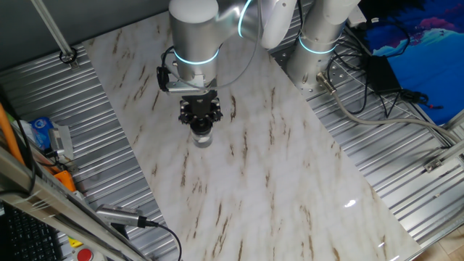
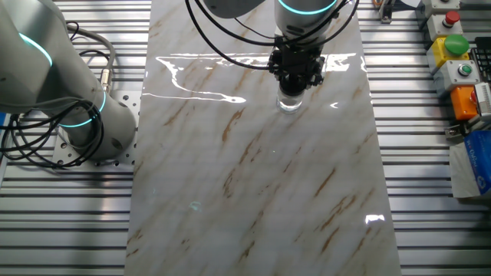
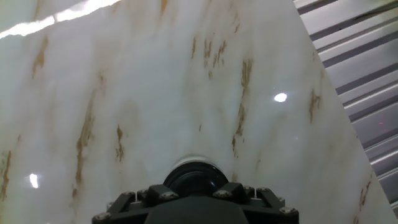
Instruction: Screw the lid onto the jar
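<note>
The clear glass jar point(image 1: 203, 139) stands upright on the marble table point(image 1: 275, 167), left of its middle. In the other fixed view the jar point(image 2: 289, 104) sits directly under the hand. My gripper point(image 1: 201, 125) points straight down over the jar, and its fingers are closed round the black lid point(image 3: 194, 177), which rests on the jar's mouth. In the hand view my gripper point(image 3: 194, 191) fills the bottom edge. The lid's round black top shows between the fingers point(image 3: 160, 195), with a pale rim of the jar point(image 3: 186, 160) just behind it. The lid's knob is hidden.
Ribbed metal surfaces flank the marble table on both sides point(image 2: 430, 192). My arm's base point(image 2: 84, 123) with cables stands beside the table. A box with coloured buttons point(image 2: 456, 54) and small packets lie off the other side.
</note>
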`<state>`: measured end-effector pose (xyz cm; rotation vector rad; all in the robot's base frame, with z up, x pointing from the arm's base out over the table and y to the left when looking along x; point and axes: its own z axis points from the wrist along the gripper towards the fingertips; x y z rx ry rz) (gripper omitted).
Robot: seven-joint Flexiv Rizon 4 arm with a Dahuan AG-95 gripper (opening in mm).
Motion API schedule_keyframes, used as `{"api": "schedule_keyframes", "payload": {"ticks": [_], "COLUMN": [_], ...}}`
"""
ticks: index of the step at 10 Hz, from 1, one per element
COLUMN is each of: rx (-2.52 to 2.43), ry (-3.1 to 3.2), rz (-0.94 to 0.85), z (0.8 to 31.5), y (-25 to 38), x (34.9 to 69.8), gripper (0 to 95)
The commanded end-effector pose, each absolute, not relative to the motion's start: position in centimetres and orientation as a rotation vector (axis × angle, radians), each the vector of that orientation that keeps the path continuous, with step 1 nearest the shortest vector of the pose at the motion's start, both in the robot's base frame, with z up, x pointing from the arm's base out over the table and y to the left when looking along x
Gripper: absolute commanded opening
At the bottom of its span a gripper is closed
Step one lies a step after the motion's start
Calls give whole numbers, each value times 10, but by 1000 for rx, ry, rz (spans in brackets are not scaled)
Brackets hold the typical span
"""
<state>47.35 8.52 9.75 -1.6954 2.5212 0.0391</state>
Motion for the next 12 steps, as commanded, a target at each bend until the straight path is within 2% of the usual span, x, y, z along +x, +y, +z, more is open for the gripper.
{"api": "schedule_keyframes", "payload": {"ticks": [1,12], "rx": [-1670,-1419], "ry": [2534,2647], "rz": [39,64], "z": [96,93], "y": [85,85], "x": [474,474], "gripper": [0,0]}}
